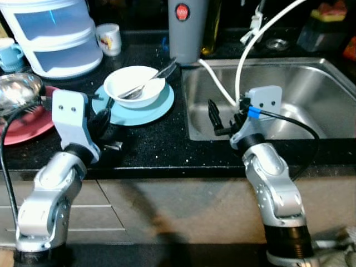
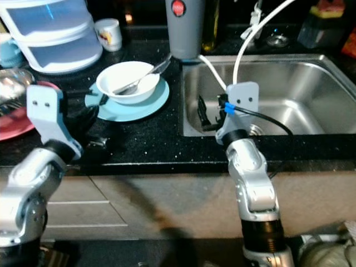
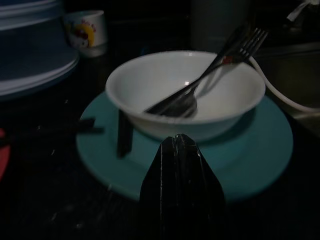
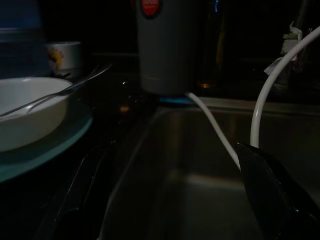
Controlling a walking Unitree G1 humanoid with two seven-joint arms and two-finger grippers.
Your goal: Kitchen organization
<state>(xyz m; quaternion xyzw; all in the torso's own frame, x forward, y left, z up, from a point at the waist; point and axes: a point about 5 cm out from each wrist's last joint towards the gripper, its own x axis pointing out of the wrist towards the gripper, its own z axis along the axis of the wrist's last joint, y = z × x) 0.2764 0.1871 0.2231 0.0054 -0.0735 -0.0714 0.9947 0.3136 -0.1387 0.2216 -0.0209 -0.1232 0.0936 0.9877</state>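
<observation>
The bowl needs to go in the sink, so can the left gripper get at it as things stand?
Probably yes. The left gripper sits shut just short of the bowl on its plate, with nothing between. The fork and spoon inside may slide.

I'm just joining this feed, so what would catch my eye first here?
A white bowl holding a fork and spoon sits on a teal plate on the black counter, left of the steel sink. The left gripper, fingers together, points at it.

Head pair looking down over the worktop's (image 1: 161,142) front edge; wrist views low, close, sharing the bowl (image 3: 185,95) and sink (image 4: 200,165).
</observation>
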